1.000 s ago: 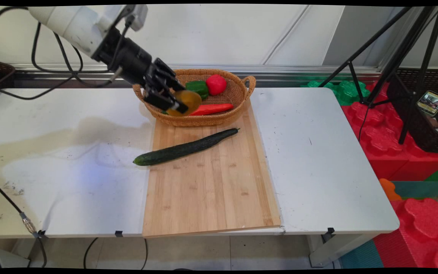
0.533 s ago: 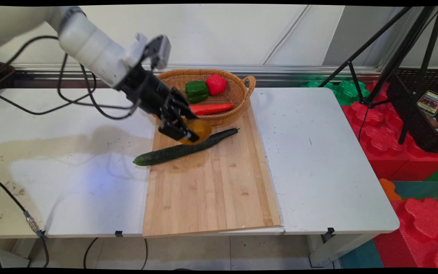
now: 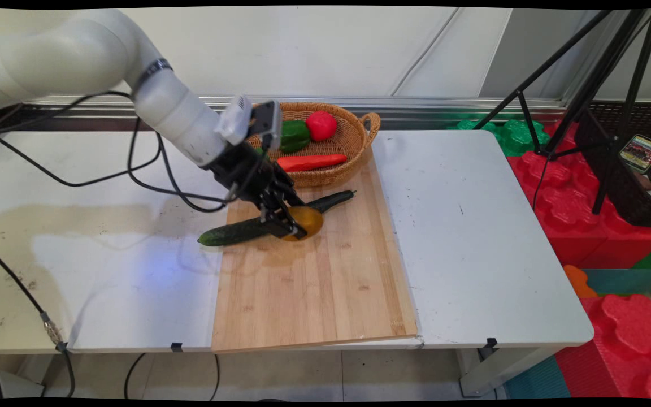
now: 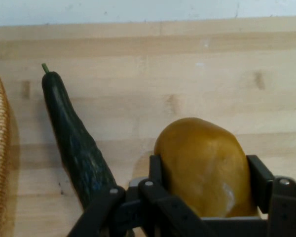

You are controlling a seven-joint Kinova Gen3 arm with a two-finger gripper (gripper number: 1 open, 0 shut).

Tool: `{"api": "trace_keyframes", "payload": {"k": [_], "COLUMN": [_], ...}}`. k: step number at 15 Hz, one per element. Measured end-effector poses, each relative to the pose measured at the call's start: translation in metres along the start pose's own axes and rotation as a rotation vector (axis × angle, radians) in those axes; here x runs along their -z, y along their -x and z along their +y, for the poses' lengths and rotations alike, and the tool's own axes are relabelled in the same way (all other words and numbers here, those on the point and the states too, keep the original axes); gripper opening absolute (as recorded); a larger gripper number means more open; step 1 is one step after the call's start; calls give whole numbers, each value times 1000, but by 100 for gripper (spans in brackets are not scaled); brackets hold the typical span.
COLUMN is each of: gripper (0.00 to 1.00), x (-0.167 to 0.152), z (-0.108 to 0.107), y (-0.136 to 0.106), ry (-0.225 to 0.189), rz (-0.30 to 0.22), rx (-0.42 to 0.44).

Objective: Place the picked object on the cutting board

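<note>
My gripper [image 3: 293, 225] is shut on a yellow-brown potato [image 3: 304, 221], held low over the wooden cutting board [image 3: 314, 282], just in front of the long dark cucumber [image 3: 235, 232] that lies slantwise across the board's left edge. In the hand view the potato [image 4: 204, 168] sits between the two black fingers [image 4: 259, 177], with the cucumber [image 4: 74, 143] to its left and board [image 4: 187, 74] beyond. Whether the potato touches the board I cannot tell.
A wicker basket [image 3: 362, 133] at the board's far end holds a green pepper [image 3: 293, 135], a red round fruit [image 3: 321, 125] and a red long pepper [image 3: 311, 162]. Black cables [image 3: 133, 169] hang over the table's left. A tripod [image 3: 585, 102] and red foam blocks [image 3: 585, 226] stand at right.
The gripper carried the potato out of the basket, toward the near side and down, over the cucumber, to just above the board.
</note>
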Motion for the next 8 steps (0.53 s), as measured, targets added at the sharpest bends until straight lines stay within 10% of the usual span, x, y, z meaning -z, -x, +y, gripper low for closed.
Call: {"api": "trace_keyframes", "payload": {"k": [7,8], "gripper": [0,100], "x": [-52,-57], "z": [-6,-6], "y": [2,1], "ry": [-20,-22], "rz": [-65,-67], "rx": [9,10]}}
